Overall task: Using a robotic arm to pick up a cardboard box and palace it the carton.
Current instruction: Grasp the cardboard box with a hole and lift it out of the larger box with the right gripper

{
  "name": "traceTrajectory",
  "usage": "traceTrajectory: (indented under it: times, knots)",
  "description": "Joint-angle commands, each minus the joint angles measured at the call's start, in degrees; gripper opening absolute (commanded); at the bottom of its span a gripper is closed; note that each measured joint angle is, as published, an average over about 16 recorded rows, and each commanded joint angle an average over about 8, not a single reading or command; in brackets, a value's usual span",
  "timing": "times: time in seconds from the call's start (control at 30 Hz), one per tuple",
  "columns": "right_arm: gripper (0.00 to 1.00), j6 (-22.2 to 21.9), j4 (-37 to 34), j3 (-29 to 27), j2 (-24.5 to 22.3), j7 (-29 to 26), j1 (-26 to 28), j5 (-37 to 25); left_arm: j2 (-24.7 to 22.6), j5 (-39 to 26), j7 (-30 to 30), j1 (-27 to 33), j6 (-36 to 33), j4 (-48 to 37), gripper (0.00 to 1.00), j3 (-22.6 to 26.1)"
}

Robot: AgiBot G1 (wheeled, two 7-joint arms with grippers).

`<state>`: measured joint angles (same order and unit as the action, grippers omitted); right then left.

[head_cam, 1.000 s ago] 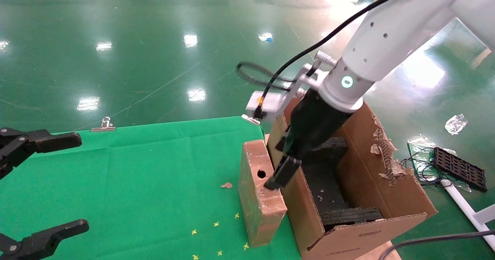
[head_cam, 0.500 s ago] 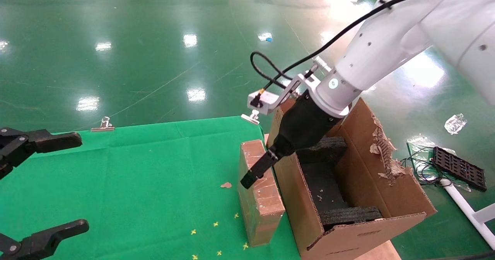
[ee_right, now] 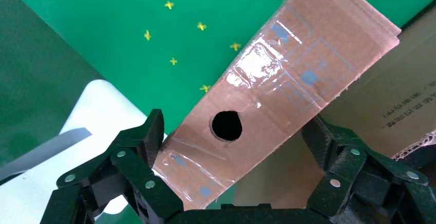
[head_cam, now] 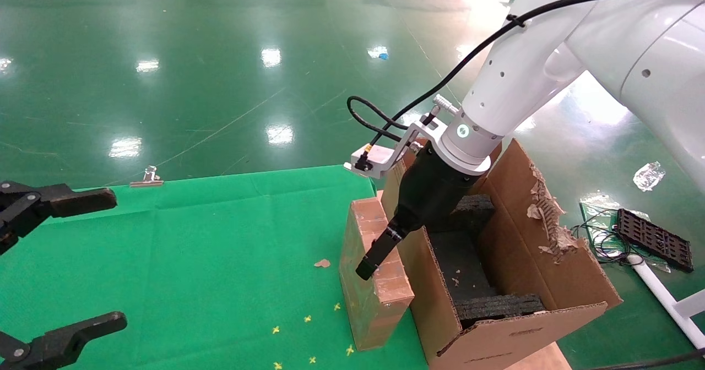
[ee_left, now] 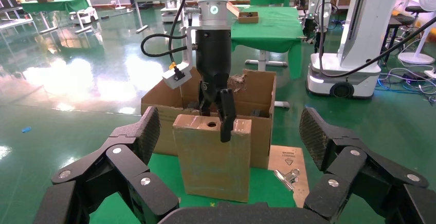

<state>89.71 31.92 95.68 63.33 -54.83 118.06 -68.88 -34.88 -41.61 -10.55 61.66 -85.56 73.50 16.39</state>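
The left gripper (head_cam: 52, 265) hangs over the left edge of the green table (head_cam: 193, 260). Its black fingers (head_cam: 82, 199) are spread wide apart and hold nothing. It is well away from everything else.

On the green cloth, near the right edge of the table, lies a small brown scrap (head_cam: 323, 263). A few little yellow marks (head_cam: 307, 319) sit near the front edge. A silver clip (head_cam: 147, 178) grips the back edge of the table.

The cardboard box (head_cam: 372, 279) stands upright at the right edge of the table. It touches the side of the carton (head_cam: 512, 282). The box is brown, with shiny tape and a small round hole (ee_right: 226, 126) in its top.

The robotic arm (head_cam: 529, 67) reaches down from the upper right. It is white, with a black cable and a glowing ring. Its right gripper (ee_right: 234, 154) is right over the top of the box. In the right wrist view, one finger (ee_right: 128, 157) is on one side of the box top and the other finger is on the other side. The fingers are apart and the box top sits between them. One finger looks to touch the box edge; the other I cannot tell. In the head view, one black fingertip (head_cam: 364, 271) points down at the left side of the box top.

The carton is big and brown and stands just off the right edge of the table. Its flaps are torn. Black foam (head_cam: 498, 306) lies inside it.
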Motion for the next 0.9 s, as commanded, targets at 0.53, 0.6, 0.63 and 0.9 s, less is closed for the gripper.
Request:
traceTrajectory:
  times: [0.53,0.6,0.63,0.9]
  knots:
    - [0.00,-0.16,0.90,2.80,-0.31,0.78,-0.20,-0.31,0.03,0.04,0.03,0.01,0.03,0.00,0.00,0.06]
    - [0.00,-0.22,0.96,3.01,-0.45,0.85,-0.15,-0.23,0.03,0.05,0.04,0.02,0.03,0.00,0.00,0.07]
    - [0.00,-0.26,0.99,3.11,-0.52,0.88,-0.11,-0.18,0.03,0.05,0.04,0.02,0.03,0.00,0.00,0.08]
    - [0.00,-1.15,1.58,3.01,-1.47,1.79,0.65,0.62,0.04,0.07,0.05,0.02,0.05,0.00,0.00,0.11]
